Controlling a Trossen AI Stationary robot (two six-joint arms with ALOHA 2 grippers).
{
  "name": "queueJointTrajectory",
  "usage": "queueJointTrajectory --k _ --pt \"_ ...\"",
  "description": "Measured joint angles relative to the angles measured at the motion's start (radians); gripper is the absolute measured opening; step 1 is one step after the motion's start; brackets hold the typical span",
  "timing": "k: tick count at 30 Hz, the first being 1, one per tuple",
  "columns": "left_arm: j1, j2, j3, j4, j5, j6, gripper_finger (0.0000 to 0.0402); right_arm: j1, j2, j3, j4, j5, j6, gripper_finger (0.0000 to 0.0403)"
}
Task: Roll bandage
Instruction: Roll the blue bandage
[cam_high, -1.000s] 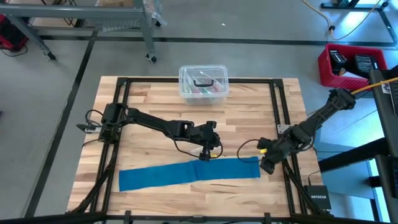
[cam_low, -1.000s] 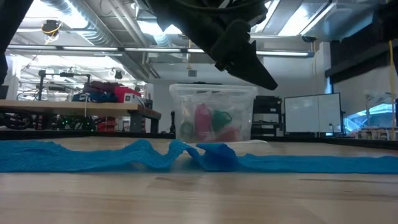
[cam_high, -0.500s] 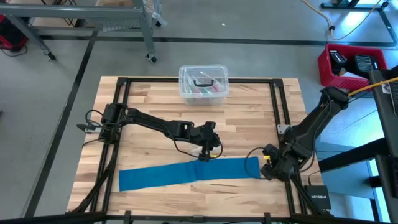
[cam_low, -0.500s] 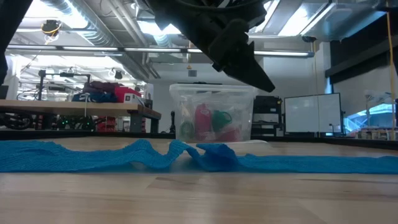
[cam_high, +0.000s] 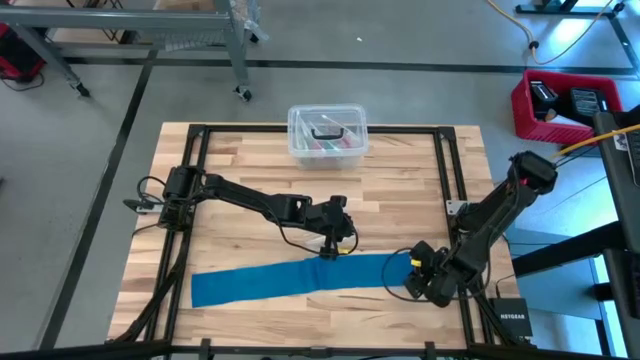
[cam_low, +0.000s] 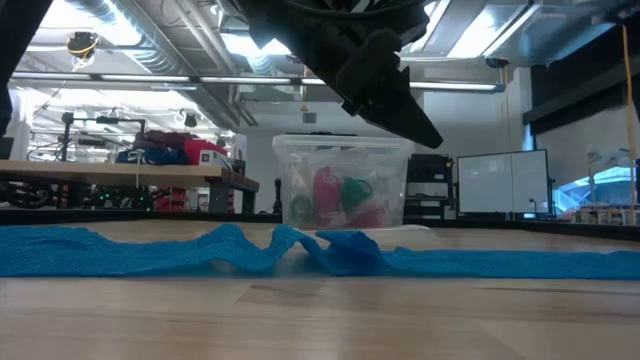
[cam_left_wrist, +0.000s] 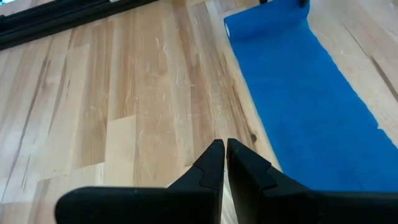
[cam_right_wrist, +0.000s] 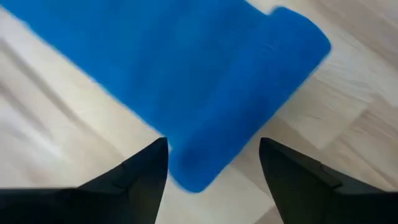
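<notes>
The blue bandage (cam_high: 300, 277) lies flat along the table's near side, left to right; in the low view (cam_low: 150, 255) it shows a small rumpled hump at mid-length. Its right end (cam_right_wrist: 267, 87) looks thickened, folded or rolled over. My right gripper (cam_high: 412, 284) is open and low over that right end, with its two fingers (cam_right_wrist: 211, 155) on either side of the end's near corner. My left gripper (cam_high: 336, 248) is shut and hangs above the wood just beyond the bandage's far edge (cam_left_wrist: 224, 146). It is also clear of the bandage in the low view (cam_low: 432, 137). My right gripper's open fingers (cam_right_wrist: 146, 171) come slanting down over the bandage's right end (cam_right_wrist: 193, 177). I cannot tell whether they touch it. The bandage lies on the table.
A clear lidded plastic box (cam_high: 327, 135) with coloured things inside stands at the table's far middle, also in the low view (cam_low: 342, 185). Black frame rails (cam_high: 455, 200) run along the table's sides. A red bin (cam_high: 560, 105) sits off the table at the right.
My right gripper has moved toward the table's near edge and a little left, coming down onto the bandage's right end. The bandage lies as before.
</notes>
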Motion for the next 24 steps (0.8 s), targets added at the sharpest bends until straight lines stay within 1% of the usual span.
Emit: queueJointTrajectory --k 3,8,10,13,19,21,24 --pt "-0.001 0.0 0.0 0.0 0.0 -0.003 0.0013 -0.001 0.038 0.001 0.008 -0.006 0.013 0.0253" --pt "-0.003 0.0 0.0 0.0 0.0 -0.003 0.0013 -0.001 0.085 0.001 0.029 0.043 0.01 0.0251" --pt "-0.003 0.0 0.0 0.0 0.0 -0.003 0.0013 -0.001 0.1 0.001 0.028 0.047 -0.009 0.0242" --pt "-0.003 0.0 0.0 0.0 0.0 0.006 0.0013 -0.001 0.102 0.0 0.021 0.05 -0.041 0.0207" --pt "-0.008 -0.003 0.0 0.001 -0.015 0.008 0.0013 -0.001 0.099 0.0 0.021 0.087 -0.13 0.0097" --pt "-0.016 -0.019 0.0 -0.011 -0.045 0.011 0.0013 -0.001 0.099 0.0 0.021 0.091 -0.16 0.009" --pt "-0.028 -0.048 0.0 -0.02 -0.074 0.024 0.0013 -0.001 0.099 0.015 0.015 0.142 -0.214 0.009"
